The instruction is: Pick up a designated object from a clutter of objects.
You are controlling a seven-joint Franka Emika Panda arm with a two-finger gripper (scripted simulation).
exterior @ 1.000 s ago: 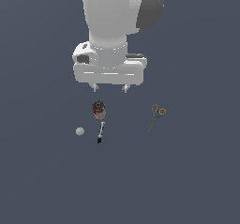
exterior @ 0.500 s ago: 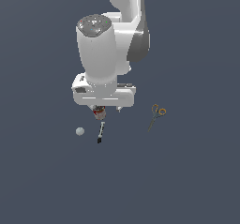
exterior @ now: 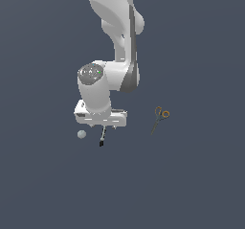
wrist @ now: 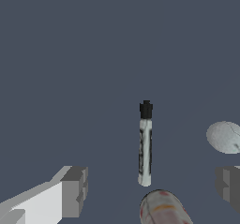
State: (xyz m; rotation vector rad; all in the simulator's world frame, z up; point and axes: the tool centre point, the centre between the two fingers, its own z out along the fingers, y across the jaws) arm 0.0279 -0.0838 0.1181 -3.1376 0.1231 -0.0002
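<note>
The tool (wrist: 150, 188) hangs wide open with nothing in it, so the pickup is not yet made. The marker (wrist: 145, 145) lies flat on the bench (wrist: 70, 54) between its fingers, the can (wrist: 161, 209) just beside one end, the ball (wrist: 225, 137) near one finger. Lowering, closing and lifting remain.

Non-task content includes the scissors and the ground surface (exterior: 191, 185). The ground is flat, matte, an even dark slate-blue. It lies beneath the gripper (exterior: 103, 127) and extends outward from it on all sides, reaching every border of the exterior view. In the wrist view the same surface (wrist: 70, 54) fills the background in the same uniform tone.
</note>
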